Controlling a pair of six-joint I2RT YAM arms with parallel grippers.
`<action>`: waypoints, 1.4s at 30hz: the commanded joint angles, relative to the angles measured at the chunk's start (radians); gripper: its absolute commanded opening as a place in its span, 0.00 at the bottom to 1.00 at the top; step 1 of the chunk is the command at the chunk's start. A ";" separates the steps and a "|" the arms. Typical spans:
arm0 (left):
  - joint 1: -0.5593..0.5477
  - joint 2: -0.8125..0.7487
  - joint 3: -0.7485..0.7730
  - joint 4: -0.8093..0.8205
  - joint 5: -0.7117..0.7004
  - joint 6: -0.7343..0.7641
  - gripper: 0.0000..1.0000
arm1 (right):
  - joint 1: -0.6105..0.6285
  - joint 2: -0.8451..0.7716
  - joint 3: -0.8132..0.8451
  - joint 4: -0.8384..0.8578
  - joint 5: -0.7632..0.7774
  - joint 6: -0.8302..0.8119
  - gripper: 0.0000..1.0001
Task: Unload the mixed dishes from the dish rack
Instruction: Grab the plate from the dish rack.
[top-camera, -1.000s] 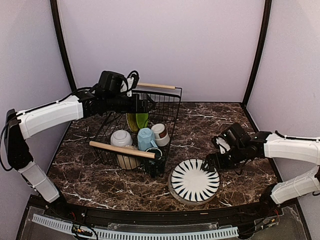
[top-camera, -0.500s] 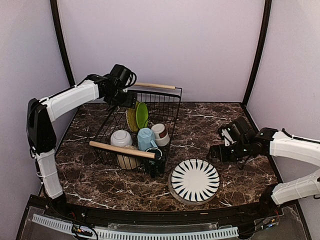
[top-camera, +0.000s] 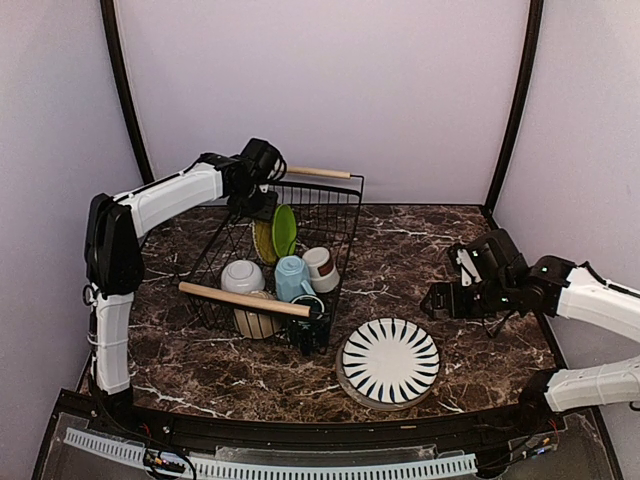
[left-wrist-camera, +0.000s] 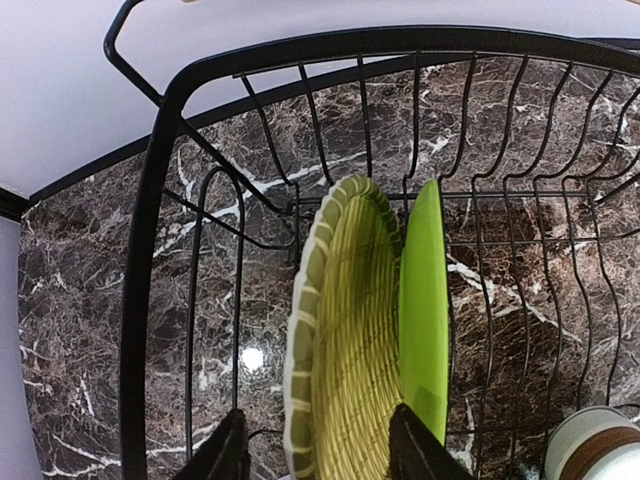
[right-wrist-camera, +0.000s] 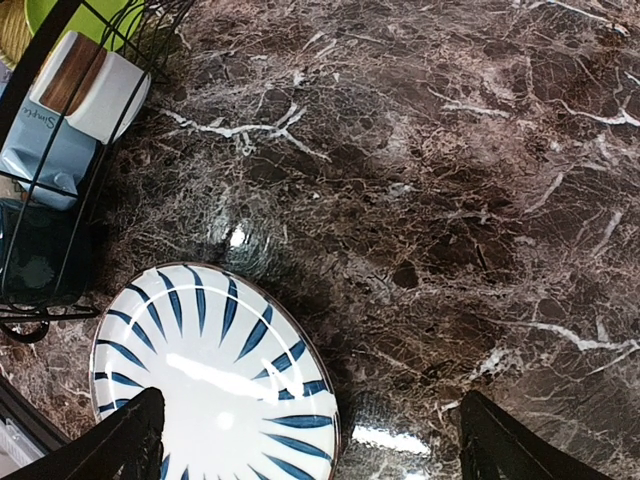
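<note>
The dish rack (top-camera: 331, 186), a black wire basket with wooden handles, stands left of centre. Two plates stand on edge at its far end: a ribbed yellow-green plate (left-wrist-camera: 350, 330) and a smooth lime-green plate (left-wrist-camera: 425, 300). My left gripper (left-wrist-camera: 320, 450) hangs over them with its jaws astride the ribbed plate. The right finger is between the two plates and the left finger stands clear of the rim. The rack also holds a light blue mug (top-camera: 290, 278), a brown-white cup (top-camera: 320, 268), a white bowl (top-camera: 242, 276) and a cream bowl (top-camera: 258, 320). The striped plate (top-camera: 390, 362) lies on the table. My right gripper (top-camera: 440, 300) is open and empty beside it.
A dark green mug (top-camera: 310, 310) sits at the rack's near right corner. The near wooden handle (top-camera: 245, 298) crosses above the bowls. The rack's wire rim (left-wrist-camera: 160, 200) curves close round my left fingers. Purple walls close in the dark marble table (top-camera: 420, 240).
My left gripper has swung left, to above the rack's far end, and its jaws have narrowed around the ribbed plate. My right gripper has drawn back to the right, away from the striped plate.
</note>
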 joint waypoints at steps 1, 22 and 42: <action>0.010 0.026 0.042 -0.049 -0.034 0.021 0.43 | -0.004 0.002 -0.007 -0.001 0.009 0.003 0.99; 0.010 0.109 0.182 -0.148 -0.052 0.040 0.10 | -0.004 0.008 -0.018 0.023 0.002 0.013 0.99; 0.005 0.147 0.282 -0.241 -0.029 0.025 0.01 | -0.004 0.002 -0.026 0.032 0.003 0.018 0.99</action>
